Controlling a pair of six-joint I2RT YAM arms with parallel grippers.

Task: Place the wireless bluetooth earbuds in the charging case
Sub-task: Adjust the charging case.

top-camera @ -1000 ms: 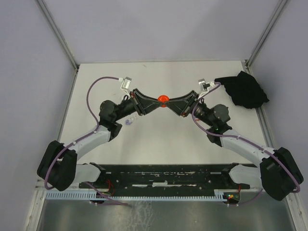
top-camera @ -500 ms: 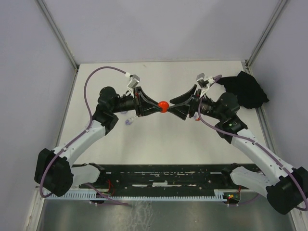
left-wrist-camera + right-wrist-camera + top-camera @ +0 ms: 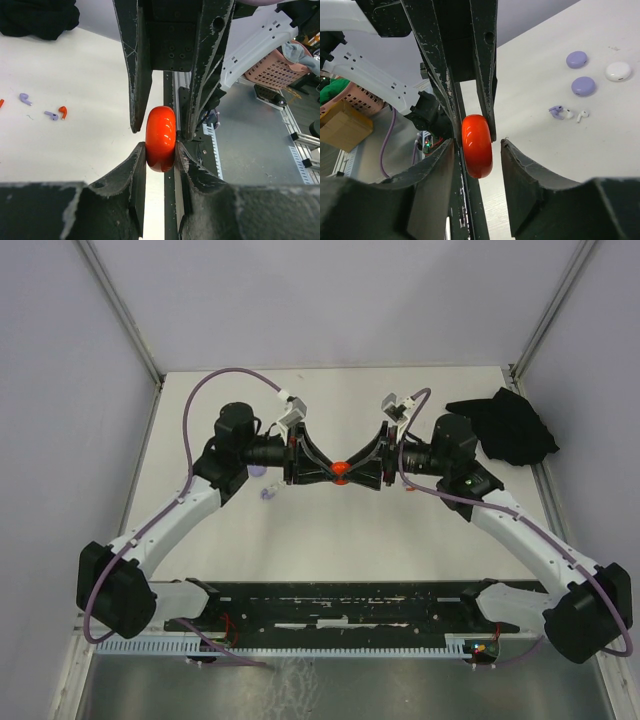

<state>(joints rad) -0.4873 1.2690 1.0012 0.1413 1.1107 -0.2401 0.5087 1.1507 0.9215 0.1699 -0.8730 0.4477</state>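
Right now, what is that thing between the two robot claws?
A round red case. The left gripper pinches it; the right gripper stands open around it. Both wrist views show this.

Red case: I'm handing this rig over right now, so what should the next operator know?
Left gripper: shut on the red case, which is held on edge between the two arms.
Right gripper: open around the same case, one finger clear of it.
Things: a red earbud and lilac earbuds lie loose on the table. White earbuds lie near two lilac cases and a white case.
Done: no earbud visibly seated.
Left: open the case and insert the earbuds.
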